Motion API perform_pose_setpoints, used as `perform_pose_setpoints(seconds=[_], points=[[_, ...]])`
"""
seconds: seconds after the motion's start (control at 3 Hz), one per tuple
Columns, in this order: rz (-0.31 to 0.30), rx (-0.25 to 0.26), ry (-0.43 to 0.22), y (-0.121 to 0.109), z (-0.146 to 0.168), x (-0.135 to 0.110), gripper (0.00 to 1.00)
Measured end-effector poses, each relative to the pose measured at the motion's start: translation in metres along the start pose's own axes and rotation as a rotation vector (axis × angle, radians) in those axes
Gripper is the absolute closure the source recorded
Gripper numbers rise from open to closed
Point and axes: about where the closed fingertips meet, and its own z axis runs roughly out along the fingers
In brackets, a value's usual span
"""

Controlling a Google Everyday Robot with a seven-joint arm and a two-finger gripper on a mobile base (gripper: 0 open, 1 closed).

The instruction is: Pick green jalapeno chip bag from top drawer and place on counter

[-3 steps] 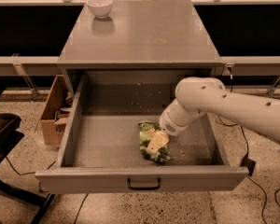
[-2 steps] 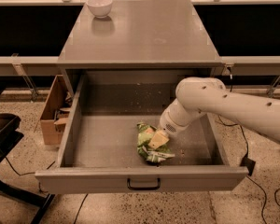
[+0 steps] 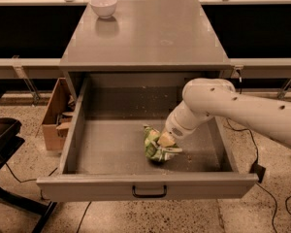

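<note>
Well apart from drawer point(image 3: 75, 130) walls, gripper point(image 3: 166, 140) touches bag point(image 3: 154, 150).

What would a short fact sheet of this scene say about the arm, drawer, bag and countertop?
gripper: down in the top drawer, at the green jalapeno chip bag
bag: crumpled, on the drawer floor, right of middle
drawer: pulled open
counter: white bowl at its far left corner
beside: cardboard box left of the drawer

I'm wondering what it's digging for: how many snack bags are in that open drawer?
1. The green jalapeno chip bag lies on the top drawer floor, right of centre, with the gripper down on it. The arm may hide more.
</note>
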Motion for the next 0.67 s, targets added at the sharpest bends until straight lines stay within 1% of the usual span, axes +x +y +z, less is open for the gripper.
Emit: perform_pose_setpoints(seconds=[0.33, 0.67], points=[[-0.034, 0.085, -0.044, 0.000, -0.061, -0.019, 1.00], [-0.056, 0.141, -0.065, 0.002, -0.123, -0.028, 1.00]])
